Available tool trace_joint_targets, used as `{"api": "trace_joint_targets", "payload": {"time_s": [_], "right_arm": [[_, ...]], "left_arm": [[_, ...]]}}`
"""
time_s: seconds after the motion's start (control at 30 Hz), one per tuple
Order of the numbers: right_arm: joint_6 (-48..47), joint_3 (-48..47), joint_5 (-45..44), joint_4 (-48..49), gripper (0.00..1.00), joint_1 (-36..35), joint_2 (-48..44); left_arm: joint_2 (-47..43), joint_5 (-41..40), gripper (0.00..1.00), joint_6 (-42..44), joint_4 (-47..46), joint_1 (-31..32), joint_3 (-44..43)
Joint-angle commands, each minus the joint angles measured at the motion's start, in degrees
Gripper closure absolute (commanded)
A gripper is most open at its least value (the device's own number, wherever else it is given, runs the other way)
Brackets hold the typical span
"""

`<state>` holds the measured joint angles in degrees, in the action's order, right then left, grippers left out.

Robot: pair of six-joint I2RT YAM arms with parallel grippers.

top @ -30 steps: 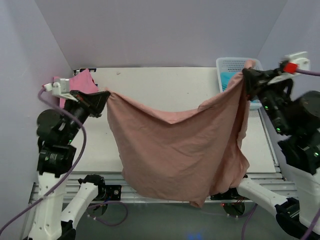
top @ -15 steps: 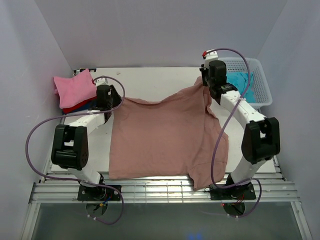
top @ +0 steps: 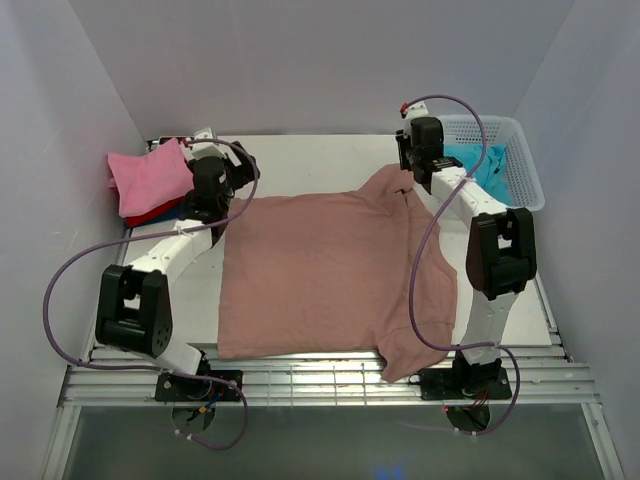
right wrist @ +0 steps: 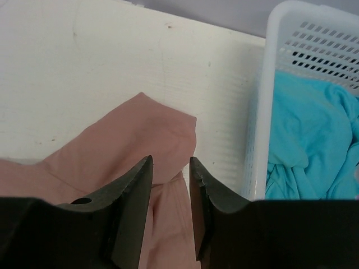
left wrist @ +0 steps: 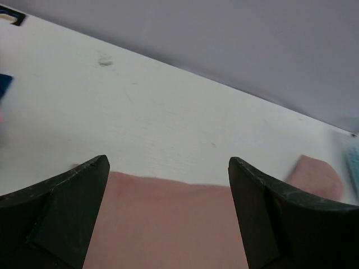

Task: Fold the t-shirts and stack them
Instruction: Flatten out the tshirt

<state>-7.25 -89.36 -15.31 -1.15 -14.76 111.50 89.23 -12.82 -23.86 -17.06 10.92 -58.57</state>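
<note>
Both arms reach far forward over the table [top: 310, 160], each stretched low from its base at the near edge, the upper links bent like elbows and the wrists close to the far shoulders of the rose-brown shirt [top: 330, 270]. The left gripper [top: 228, 168] hovers at the shirt's far left corner; in its wrist view the left gripper [left wrist: 168, 162] has its fingers spread wide with nothing between them, the cloth's edge lying flat just below. The right gripper [top: 410, 168] sits over the far right sleeve; its wrist view shows the right gripper [right wrist: 170, 162] with the fingers parted by a narrow gap, and the sleeve lying flat beneath, not pinched. The shirt lies spread on the table between the arms, front side flat, its near right corner drooping over the table's front edge. The right arm and its purple cable cross the shirt's right side and hide part of it. At the far left a pink shirt [top: 150, 175] lies folded on a red shirt [top: 150, 212], which shows only as a thin edge. A turquoise shirt [right wrist: 308, 140] lies bunched in the basket [right wrist: 263, 112] at the far right. A sliver of dark blue [left wrist: 4, 87] at the left wrist view's edge is too cut off to identify.
</note>
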Motion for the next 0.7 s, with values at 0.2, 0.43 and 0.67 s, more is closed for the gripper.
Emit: {"api": "trace_joint_targets", "payload": {"time_s": [0.2, 0.43, 0.67], "right_arm": [[8.8, 8.0, 8.7, -8.9, 0.69, -1.5, -9.9], [9.0, 3.4, 14.0, -14.3, 0.92, -1.8, -4.8], [10.1, 2.4, 19.9, -10.2, 0.92, -2.6, -0.7]], "left_arm": [[-2.4, 12.6, 0.02, -6.6, 0.4, 14.6, 5.9], [8.7, 19.6, 0.02, -10.1, 4.0, 17.9, 3.5], [15.2, 20.1, 0.02, -11.4, 7.1, 18.9, 2.2]]}}
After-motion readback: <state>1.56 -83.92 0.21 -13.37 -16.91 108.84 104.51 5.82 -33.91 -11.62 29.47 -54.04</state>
